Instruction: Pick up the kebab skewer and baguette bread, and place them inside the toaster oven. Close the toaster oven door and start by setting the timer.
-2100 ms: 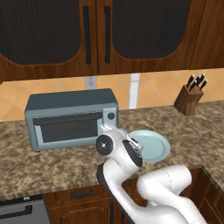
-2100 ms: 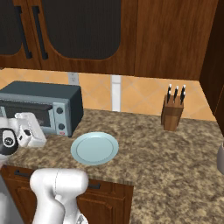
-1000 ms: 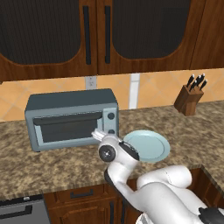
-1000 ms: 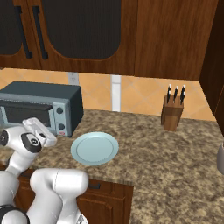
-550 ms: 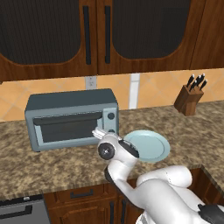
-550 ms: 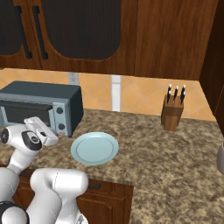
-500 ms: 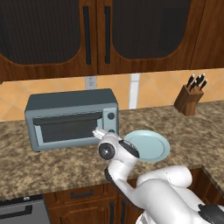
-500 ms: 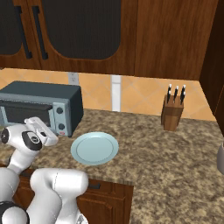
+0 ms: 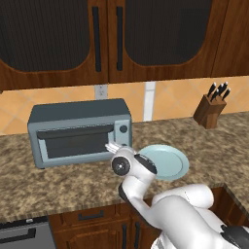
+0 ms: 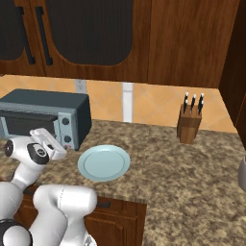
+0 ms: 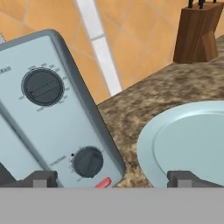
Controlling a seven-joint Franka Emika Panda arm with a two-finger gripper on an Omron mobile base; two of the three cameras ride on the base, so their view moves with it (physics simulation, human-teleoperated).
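Blue-grey toaster oven (image 9: 78, 131) door shut; gripper (image 11: 113, 177) open before lower knob (image 11: 88, 162), beside plate (image 11: 192, 140).

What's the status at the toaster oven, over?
Gripper open, empty, facing the lower knob. Toaster oven door shut. Pale blue plate beside it on the counter, not in the way.

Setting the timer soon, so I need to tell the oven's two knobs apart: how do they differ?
In the hand view, the upper knob looks larger than the lower knob. The upper knob stands clear on the panel; the lower knob sits just above a small red button. Both are round and dark.
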